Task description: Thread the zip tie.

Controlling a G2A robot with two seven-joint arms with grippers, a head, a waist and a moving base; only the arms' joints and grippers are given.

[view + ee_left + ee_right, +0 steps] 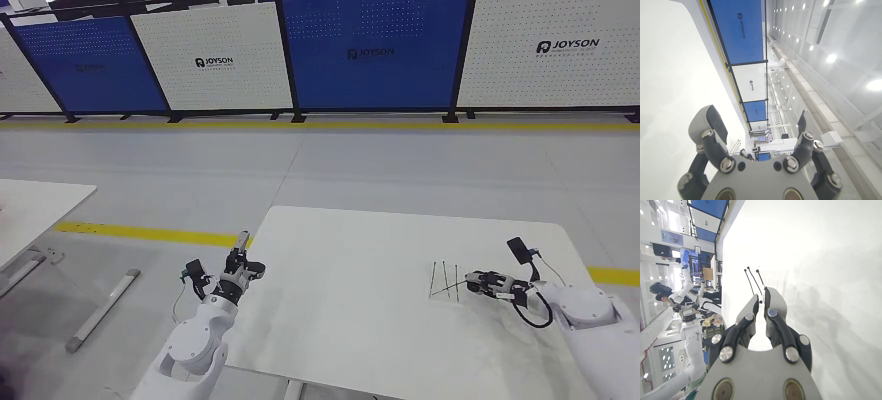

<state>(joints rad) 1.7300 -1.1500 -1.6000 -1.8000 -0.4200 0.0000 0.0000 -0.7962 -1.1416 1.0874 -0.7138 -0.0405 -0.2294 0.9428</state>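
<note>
Nearest the lens, at the near left edge of the white rectangular table [350,300], we show the left gripper [757,110]. Its grey fingers with black ribbed pads [717,123] are spread wide and hold nothing. It points out across the tabletop and slightly upward, well apart from the work.

Farther right, three slim black plastic zip ties [755,281] lie flat, side by side, on the table's right half. In the right wrist view their long axes run roughly in line with the right gripper [761,292], with square heads at the far ends and tails toward the fingertips.

At the right, that gripper sits low over the surface, pointing toward the table's middle. Its pads [766,298] are pressed almost together. We judge them to be at the head end of a fourth zip tie, which runs slantwise across the three; a small dark piece sits in the narrow slit between the pads. The other three ties lie beside or under it, free.

The governing relation is that the ties lie at the right gripper's tips while the left gripper is across the table, so the right arm is by far the nearer. In our judgement, threading requires bringing the tail round to the head at the strap's other end.
</note>
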